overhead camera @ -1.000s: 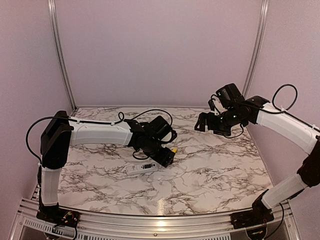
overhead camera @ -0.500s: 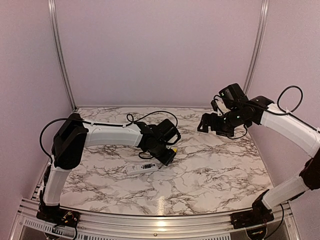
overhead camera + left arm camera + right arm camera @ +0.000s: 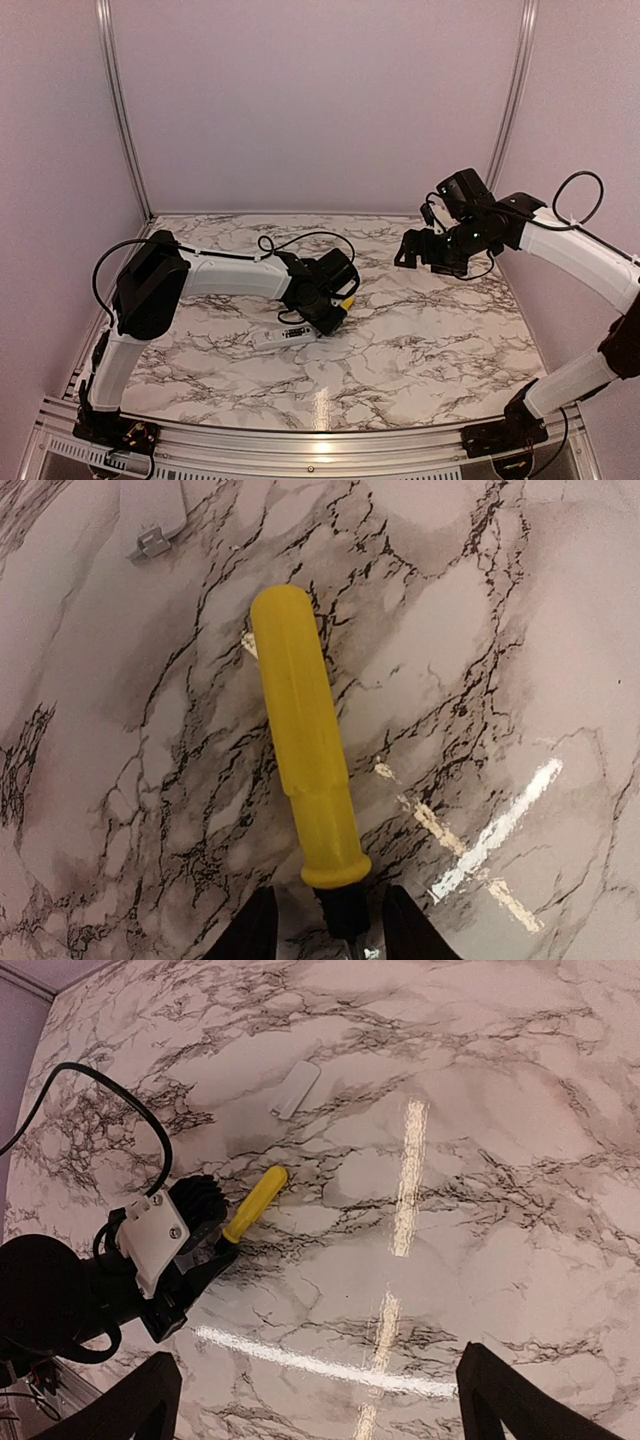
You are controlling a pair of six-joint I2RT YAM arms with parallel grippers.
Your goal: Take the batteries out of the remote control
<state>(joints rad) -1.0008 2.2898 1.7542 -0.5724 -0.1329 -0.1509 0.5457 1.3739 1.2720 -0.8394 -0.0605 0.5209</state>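
While left gripper (image 3: 330,925) straddles black neck of yellow-handled screwdriver (image 3: 300,740), jaws part-spread, not touching it, right gripper (image 3: 318,1400) hangs spread wide; remote control (image 3: 285,335) just beside left gripper.

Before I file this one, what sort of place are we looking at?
Probably a lab robot cell, not a home: a marble-print table boxed in by plain lilac walls on aluminium posts, with a left arm and right arm bolted at its near edge.
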